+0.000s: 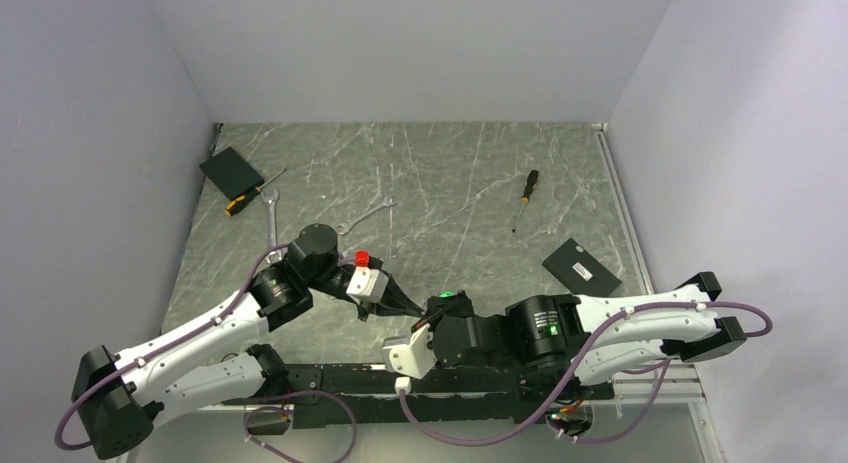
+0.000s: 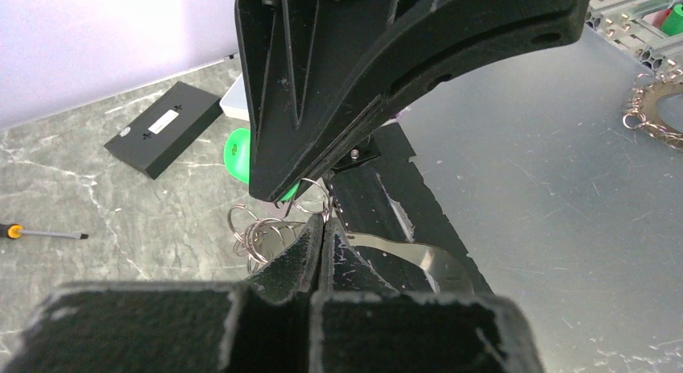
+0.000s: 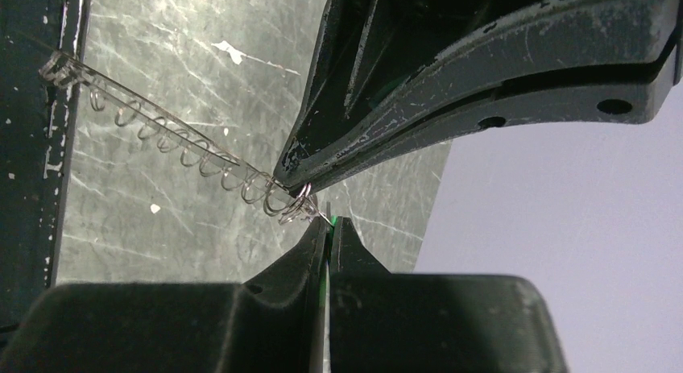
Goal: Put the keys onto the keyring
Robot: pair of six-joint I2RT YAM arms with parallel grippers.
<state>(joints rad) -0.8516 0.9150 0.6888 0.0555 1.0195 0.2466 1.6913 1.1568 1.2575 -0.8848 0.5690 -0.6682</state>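
My right gripper (image 1: 434, 311) is shut on the green-headed key (image 1: 447, 295). A green sliver of the key (image 3: 331, 221) shows between its fingers, and the head (image 2: 236, 154) shows in the left wrist view. My left gripper (image 2: 324, 226) is shut on a small wire ring of the keyring, a flat metal piece with small rings (image 3: 185, 147) along its edge, tip to tip with the right gripper (image 3: 330, 224). The rings bunch beside my left fingers (image 2: 258, 232). Another such keyring (image 2: 654, 122) lies apart on the grey metal plate, cut by the frame edge. The held keyring's flat silvery piece (image 2: 423, 256) shows right of my left fingers.
Two silver wrenches (image 1: 272, 213) (image 1: 365, 215) lie at the back left. A screwdriver (image 1: 525, 198) lies at the back right and another (image 1: 245, 198) by a black box (image 1: 231, 170). A second black box (image 1: 581, 266) lies at the right. Walls close three sides.
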